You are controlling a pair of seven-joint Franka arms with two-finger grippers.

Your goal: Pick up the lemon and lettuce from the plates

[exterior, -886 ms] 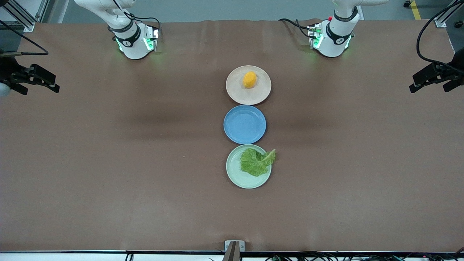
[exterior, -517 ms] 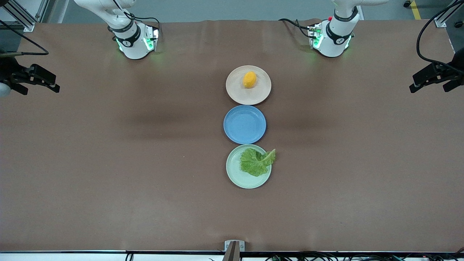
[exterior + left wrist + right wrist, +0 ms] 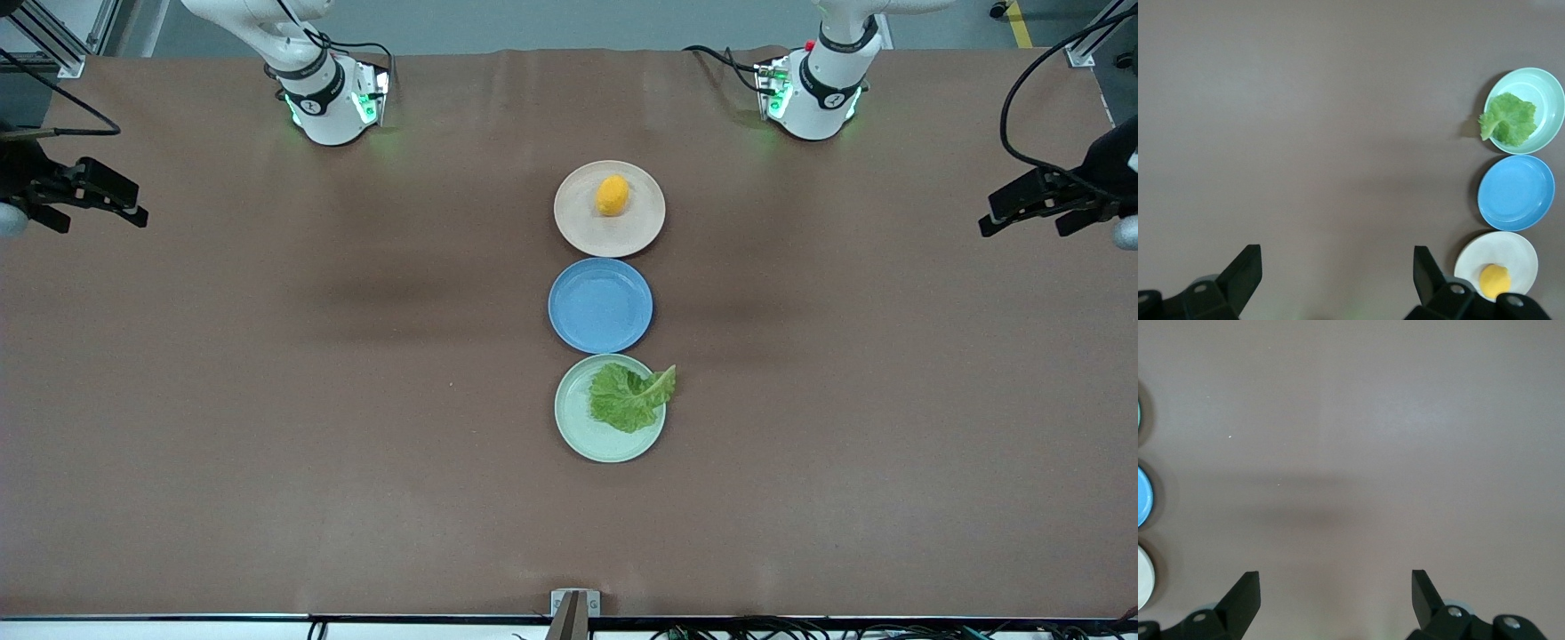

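The lemon (image 3: 613, 195) lies on the beige-pink plate (image 3: 578, 227), the plate farthest from the front camera. The lettuce (image 3: 629, 397) lies on the mint green plate (image 3: 578, 427), the nearest one, with its stem tip over the rim toward the left arm's end. My left gripper (image 3: 1022, 218) is open and empty, up over bare table at the left arm's end. My right gripper (image 3: 98, 213) is open and empty over the right arm's end. The left wrist view shows its open gripper (image 3: 1337, 267), the lemon (image 3: 1494, 280) and the lettuce (image 3: 1508, 119).
An empty blue plate (image 3: 600, 305) sits between the two plates, all three in a line at mid-table. The right wrist view shows its open gripper (image 3: 1335, 587) over brown table, with the plates' rims at the frame's edge, the blue plate (image 3: 1143, 497) among them.
My left gripper has moved a little toward the middle of the table. The right gripper, the plates, the lemon and the lettuce have not moved.
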